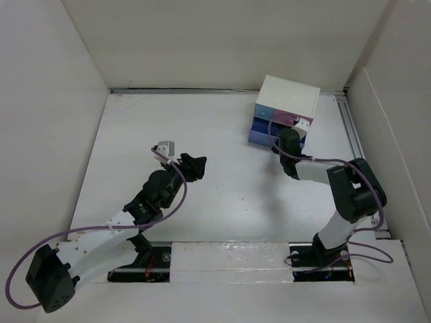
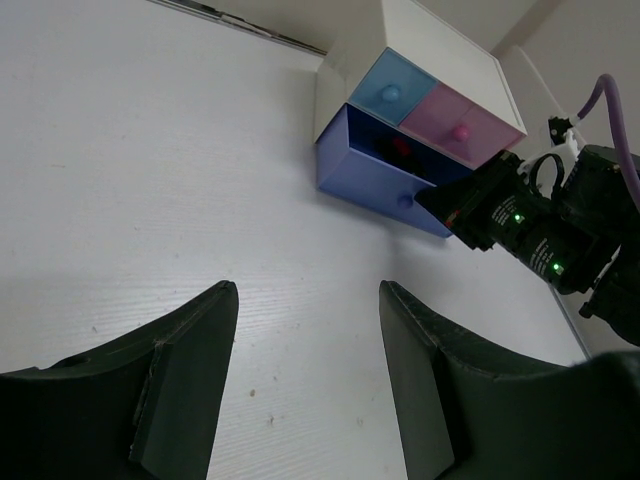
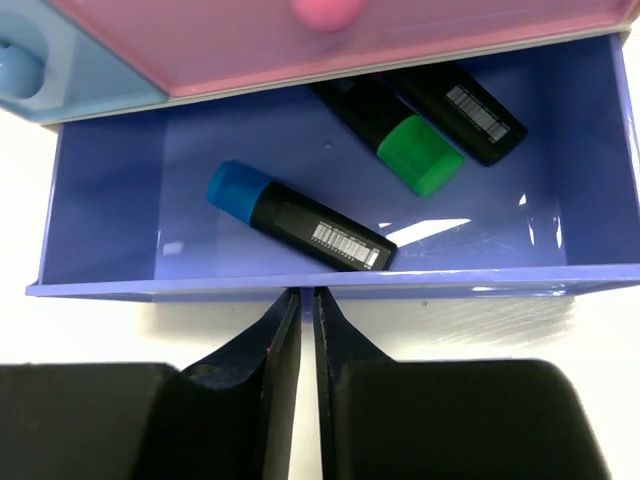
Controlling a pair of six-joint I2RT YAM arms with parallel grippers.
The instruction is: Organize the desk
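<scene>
The desk (image 1: 222, 202) is a bare white tabletop. At its back right stands a small white drawer box (image 1: 288, 97). Its lower purple drawer (image 3: 330, 282) is pulled open and holds a blue-capped marker (image 3: 300, 217), a green-capped marker (image 3: 400, 130) and a third black marker (image 3: 465, 105). My right gripper (image 3: 307, 292) is shut to a thin slit, its tips against the drawer's front lip. Anything between the tips is hidden under that lip. My left gripper (image 2: 305, 290) hangs open and empty over mid desk, facing the box (image 2: 400, 60).
A pink drawer (image 3: 300, 50) and a light blue drawer (image 3: 60, 80) above the purple one are closed. White panels wall the desk on the left, back and right (image 1: 377, 114). The right arm (image 1: 350, 188) stretches from the near edge to the box.
</scene>
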